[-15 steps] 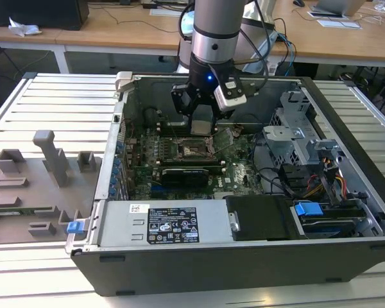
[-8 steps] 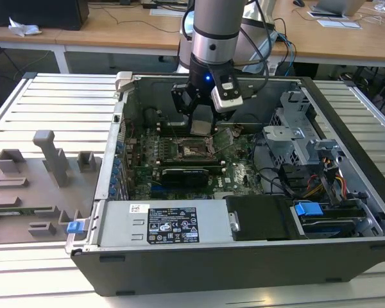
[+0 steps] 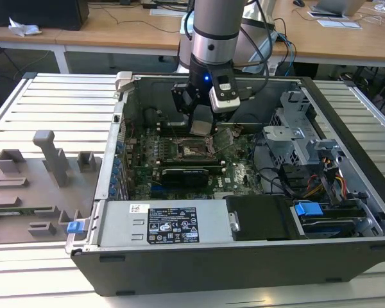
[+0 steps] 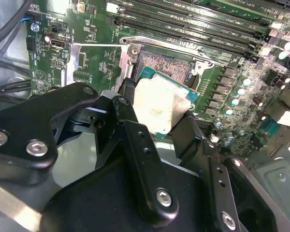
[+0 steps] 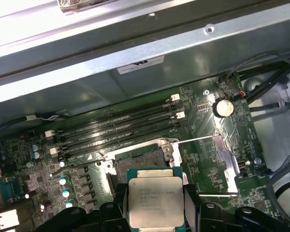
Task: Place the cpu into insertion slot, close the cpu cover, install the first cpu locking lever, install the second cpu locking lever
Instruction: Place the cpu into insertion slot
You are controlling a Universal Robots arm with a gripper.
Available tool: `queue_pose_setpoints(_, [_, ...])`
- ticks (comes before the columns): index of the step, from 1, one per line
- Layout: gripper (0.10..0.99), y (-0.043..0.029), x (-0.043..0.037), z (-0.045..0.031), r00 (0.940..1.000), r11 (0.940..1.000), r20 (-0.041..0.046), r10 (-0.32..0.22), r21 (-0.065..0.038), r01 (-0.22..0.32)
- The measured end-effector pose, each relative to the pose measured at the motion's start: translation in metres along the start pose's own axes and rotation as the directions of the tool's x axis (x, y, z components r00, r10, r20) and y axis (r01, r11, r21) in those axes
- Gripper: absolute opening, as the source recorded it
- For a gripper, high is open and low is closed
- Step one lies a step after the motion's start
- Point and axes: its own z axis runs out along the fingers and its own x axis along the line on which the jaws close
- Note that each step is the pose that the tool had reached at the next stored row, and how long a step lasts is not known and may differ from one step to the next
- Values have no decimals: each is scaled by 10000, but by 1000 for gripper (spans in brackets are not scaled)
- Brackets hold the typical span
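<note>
**Q:** What are your jaws doing?

**A:** My gripper (image 5: 154, 207) is clamped on the cpu (image 5: 155, 193) by two opposite edges, with its metal top facing my first wrist view.

**Q:** Where is the target?

**A:** The insertion slot (image 5: 141, 163) lies just beyond the chip, bare, so I judge the cpu not yet seated. The cpu cover (image 5: 225, 159) is swung open beside the slot, off the opening. Farther out run the memory slots (image 5: 121, 126).

**Q:** How do you do this well?

**A:** I would hold the chip flat and set its edges square to the slot's metal rim. It should go straight down, never sliding across the contacts, and I should loosen my jaws only once it rests evenly.
</note>
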Motion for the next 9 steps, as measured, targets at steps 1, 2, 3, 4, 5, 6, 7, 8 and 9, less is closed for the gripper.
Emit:
queue_pose_setpoints(1, [545,0,0,1,10000,10000,4,74,0,-74])
queue_pose_setpoints(2, [545,0,0,1,9999,9999,8,135,1,-135])
queue_pose_setpoints(3, [545,0,0,1,9997,9997,14,227,3,-227])
queue_pose_setpoints(4, [545,0,0,2,9996,9996,17,278,4,-278])
queue_pose_setpoints(5, [545,0,0,2,9993,9993,22,364,5,-364])
queue_pose_setpoints(6, [545,0,0,3,9990,9990,27,451,5,-451])
queue_pose_setpoints(7, [545,0,0,4,9986,9986,31,530,4,-530])
queue_pose_setpoints(8, [545,0,0,4,9981,9981,36,620,3,-620])
queue_pose_setpoints(9, [545,0,0,5,9975,9975,40,705,1,-705])
